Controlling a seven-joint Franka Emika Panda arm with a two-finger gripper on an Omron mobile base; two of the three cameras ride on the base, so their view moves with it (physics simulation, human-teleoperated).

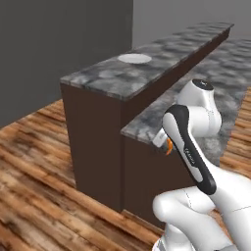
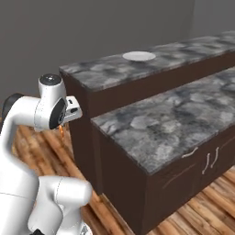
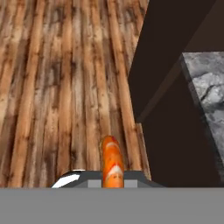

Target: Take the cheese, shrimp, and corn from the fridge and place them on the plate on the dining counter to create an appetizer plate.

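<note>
gripper [image 3: 113, 175] – clamped on shrimp [image 3: 112, 161], above wooden floor [image 3: 52, 87] | plate [image 1: 135, 58] – on dining counter [image 1: 105, 78], well apart from shrimp | lower marbled counter [image 2: 160, 124] – just beside

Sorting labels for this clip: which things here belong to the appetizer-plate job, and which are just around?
Job:
- shrimp, orange, held in the shut hand
- plate, white, bare
- dining counter under the plate

Just around:
- lower marbled counter with handled cabinet fronts
- wooden floor
</note>
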